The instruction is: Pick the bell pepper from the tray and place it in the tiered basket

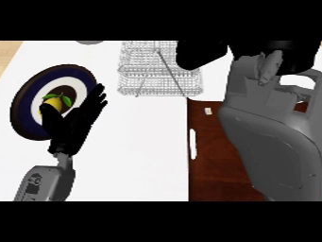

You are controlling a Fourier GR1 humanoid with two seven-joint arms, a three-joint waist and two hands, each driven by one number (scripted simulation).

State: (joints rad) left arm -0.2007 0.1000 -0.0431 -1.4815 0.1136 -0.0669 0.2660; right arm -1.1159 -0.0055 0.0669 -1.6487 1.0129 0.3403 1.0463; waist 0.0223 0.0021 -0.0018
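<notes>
Writing: no words or brand names can be read on anything here.
Left robot hand: the black left robot hand [76, 124] is at the left, on its grey forearm [45, 182]. Its fingers are straight and spread apart, and it holds nothing.
Plate: a round plate with a dark blue rim and white ring [34, 94] lies on the white desk [135, 156], touching the left robot hand's fingers.
Fruit: a small yellow fruit with green leaves [54, 100] sits on the plate, just beside the left robot hand.
Right robot hand: the black right robot hand [212, 52] is up at the top, past its big grey forearm [275, 137]. I cannot tell if its fingers are curled or straight.
Tray: a dark brown wooden tray [208, 170] lies on the right, mostly hidden under the big forearm.
Basket: the white wire tiered basket [153, 71] stands at the top middle, just left of the right robot hand.
Bell pepper: it cannot be seen on the tray or in the basket, so I cannot tell where it is.
</notes>
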